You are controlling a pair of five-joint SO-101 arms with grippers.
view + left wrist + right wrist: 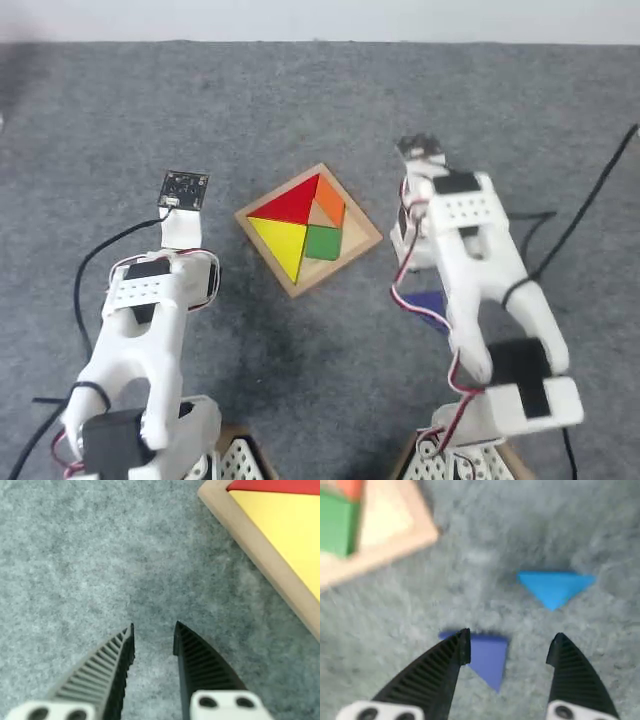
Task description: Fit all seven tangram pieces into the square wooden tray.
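tangram tray (340, 264) holds red triangle (293, 203), yellow triangle (280, 238), orange piece (330, 203) and green square (321, 242); dark blue piece (487, 657) and light blue triangle (554, 587) lie just outside the tray by the wide-open right gripper (512, 635), with the left gripper (154, 625) slightly parted beside the tray.

Seen from above, my right arm (480, 260) covers most of the dark blue piece (430, 303), and both wrist views cut the tray (260, 550) off at the edge, blurred in the right one.

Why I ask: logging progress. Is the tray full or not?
Partly empty: bare wood shows inside the tray; light blue piece and dark blue piece lie outside.
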